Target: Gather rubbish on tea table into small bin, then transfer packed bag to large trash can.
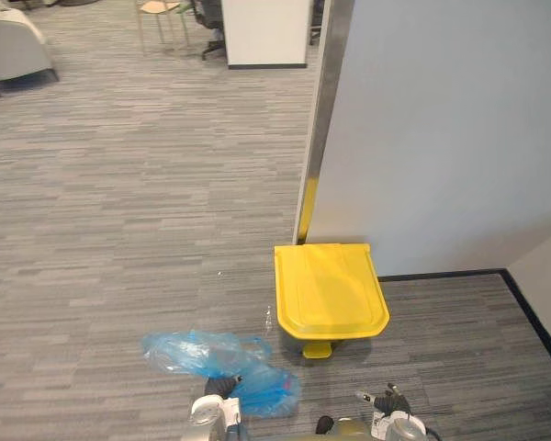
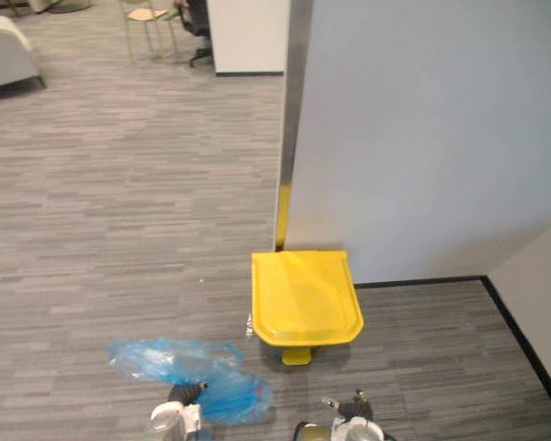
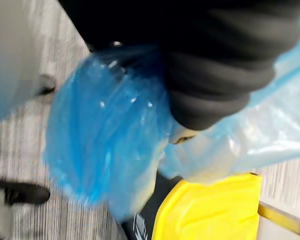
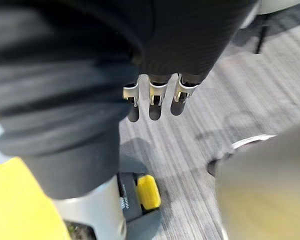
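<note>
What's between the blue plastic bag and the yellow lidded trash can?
Nothing: bare grey carpet between blue plastic bag and yellow lidded trash can, left eye view.

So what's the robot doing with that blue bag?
It's taking out the rubbish. The blue bag is up at its left hand, just in front of the yellow bin. The lid is shut, and the pedal sticks out in front. The right hand hangs empty near the pedal, fingers relaxed.
</note>
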Controlling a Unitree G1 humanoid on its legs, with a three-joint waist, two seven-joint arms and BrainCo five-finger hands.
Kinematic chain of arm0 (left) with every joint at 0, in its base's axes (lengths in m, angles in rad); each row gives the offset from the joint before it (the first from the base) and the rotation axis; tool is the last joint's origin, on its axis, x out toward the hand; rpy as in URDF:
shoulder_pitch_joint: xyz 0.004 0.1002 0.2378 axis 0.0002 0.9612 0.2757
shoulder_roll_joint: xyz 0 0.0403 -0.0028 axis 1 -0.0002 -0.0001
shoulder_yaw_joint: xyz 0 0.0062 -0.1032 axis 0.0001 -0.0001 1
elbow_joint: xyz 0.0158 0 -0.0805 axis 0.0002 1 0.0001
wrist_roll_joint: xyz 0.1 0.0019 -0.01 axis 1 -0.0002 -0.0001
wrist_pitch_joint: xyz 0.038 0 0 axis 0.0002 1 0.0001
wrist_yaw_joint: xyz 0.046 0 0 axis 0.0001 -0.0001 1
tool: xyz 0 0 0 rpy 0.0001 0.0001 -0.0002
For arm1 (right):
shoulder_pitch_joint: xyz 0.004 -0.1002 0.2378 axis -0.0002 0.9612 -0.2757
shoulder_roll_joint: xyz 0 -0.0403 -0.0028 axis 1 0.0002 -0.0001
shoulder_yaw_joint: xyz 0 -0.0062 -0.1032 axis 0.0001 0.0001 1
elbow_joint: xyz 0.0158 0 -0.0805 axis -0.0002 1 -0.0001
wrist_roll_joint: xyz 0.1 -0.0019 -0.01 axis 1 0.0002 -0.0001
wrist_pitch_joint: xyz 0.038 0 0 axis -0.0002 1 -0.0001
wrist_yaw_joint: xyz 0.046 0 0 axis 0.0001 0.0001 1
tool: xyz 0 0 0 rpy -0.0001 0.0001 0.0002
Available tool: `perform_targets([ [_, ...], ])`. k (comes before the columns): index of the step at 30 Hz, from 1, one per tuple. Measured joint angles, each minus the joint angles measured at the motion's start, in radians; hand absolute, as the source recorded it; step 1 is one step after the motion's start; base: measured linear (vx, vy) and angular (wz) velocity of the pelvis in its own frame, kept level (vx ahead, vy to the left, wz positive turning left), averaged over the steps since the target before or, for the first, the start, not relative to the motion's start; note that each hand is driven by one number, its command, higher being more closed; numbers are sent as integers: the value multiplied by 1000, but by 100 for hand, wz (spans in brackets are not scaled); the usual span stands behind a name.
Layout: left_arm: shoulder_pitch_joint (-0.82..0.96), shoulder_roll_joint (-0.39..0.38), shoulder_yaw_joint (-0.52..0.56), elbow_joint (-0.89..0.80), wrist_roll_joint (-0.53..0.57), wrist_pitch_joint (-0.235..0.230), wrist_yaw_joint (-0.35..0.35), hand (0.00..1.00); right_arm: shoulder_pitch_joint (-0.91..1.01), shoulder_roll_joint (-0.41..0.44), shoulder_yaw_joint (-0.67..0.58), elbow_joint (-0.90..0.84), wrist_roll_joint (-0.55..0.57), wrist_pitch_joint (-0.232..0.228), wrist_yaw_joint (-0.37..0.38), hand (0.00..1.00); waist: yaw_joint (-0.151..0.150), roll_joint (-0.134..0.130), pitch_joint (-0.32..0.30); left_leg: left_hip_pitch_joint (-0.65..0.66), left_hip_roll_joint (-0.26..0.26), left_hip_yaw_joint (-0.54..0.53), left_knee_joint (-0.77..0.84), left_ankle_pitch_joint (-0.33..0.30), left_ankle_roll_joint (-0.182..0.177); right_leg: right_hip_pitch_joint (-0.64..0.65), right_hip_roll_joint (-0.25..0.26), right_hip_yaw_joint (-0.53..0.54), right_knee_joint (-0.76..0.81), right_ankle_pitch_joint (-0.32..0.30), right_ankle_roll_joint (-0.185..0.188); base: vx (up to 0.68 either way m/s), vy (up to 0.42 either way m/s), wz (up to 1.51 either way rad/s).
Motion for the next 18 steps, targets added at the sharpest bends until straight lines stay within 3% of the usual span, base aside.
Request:
perform_targets([
  [5,9,27,1,21,12,1,5,100,0,4,-3,0,-1,-1,3,0,-6,-2,-5,40,-30,23,-51,8,13,18,-12,20,-33,16,8,36,69,-14],
  [13,50,30,13,31,19,1,11,100,-3,-29,-6,7,-1,0,8,0,0,37,-6,74,-26,27,-112,16,24,15,7,34,-37,21,3,-24,-14,-7],
  [17,55,31,51,34,17,1,11,100,-4,-28,-3,9,-2,0,7,0,5,26,-5,80,-29,40,-111,12,28,-2,2,43,-8,13,2,-46,5,-11],
  [18,54,33,66,27,15,0,11,100,-8,-25,2,7,-2,0,8,0,9,14,2,77,-33,45,-95,1,35,-33,-8,51,57,-17,4,-54,14,-13],
])
